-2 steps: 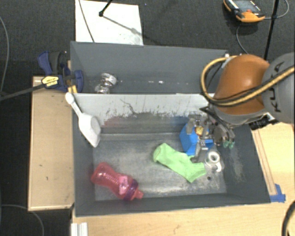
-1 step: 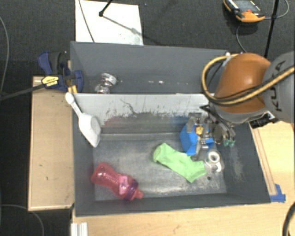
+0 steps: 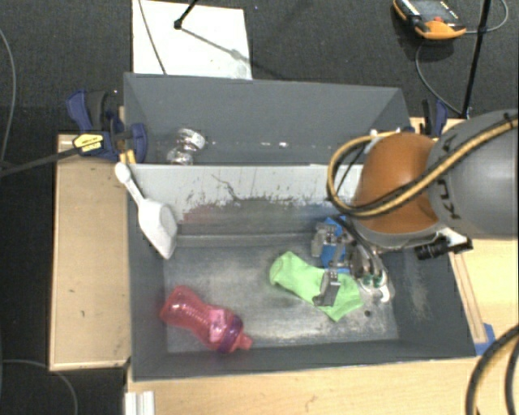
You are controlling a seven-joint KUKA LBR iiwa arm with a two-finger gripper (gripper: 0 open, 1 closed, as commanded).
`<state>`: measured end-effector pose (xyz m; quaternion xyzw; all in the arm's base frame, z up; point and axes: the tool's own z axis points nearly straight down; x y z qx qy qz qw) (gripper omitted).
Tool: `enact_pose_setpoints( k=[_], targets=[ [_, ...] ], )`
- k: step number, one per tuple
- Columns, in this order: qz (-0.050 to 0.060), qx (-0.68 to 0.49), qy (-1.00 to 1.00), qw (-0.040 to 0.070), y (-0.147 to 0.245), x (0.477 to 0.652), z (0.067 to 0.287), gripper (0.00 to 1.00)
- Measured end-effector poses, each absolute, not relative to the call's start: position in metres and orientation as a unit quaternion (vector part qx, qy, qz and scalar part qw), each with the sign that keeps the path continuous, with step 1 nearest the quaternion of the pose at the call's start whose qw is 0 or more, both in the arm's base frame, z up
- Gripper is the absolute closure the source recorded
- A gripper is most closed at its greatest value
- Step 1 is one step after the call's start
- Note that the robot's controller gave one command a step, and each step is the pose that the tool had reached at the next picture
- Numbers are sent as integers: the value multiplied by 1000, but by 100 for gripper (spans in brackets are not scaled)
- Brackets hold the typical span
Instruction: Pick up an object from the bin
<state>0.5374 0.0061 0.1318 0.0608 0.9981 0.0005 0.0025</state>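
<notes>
Arm comes in from the right, bent down into the grey metal bin, orange wrist cover with looped black-and-yellow cables sitting up and right of the green thing. Gripper is low, right on the right-hand end of a crumpled bright green soft thing that lies on the bin floor. Gripper hardware overlaps the green thing's right part; can't tell whether the fingers are open or closed, or whether they have any of it between them. A pink plastic bottle lies on its side well to the lower left of the green thing, not touching it. A white scoop leans at the bin's wall, up and far left of the green thing. A clear glassy item sits behind the inner wall, further up-left; its shape is hard to make out. Bin floor around the green thing is scuffed and scratched, with a reddish smear along the inner wall above it. Dark ground lies outside the bin, with an orange-and-black device far up-right of the green thing, cut off by the top edge. The wrist hides part of the bin up and right of the green thing.
</notes>
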Motion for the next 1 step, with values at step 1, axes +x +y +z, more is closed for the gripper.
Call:
enact_pose_setpoints(
  k=[1],
  targets=[
    [0,134,991,-1,11,518,113,0]
  ],
)
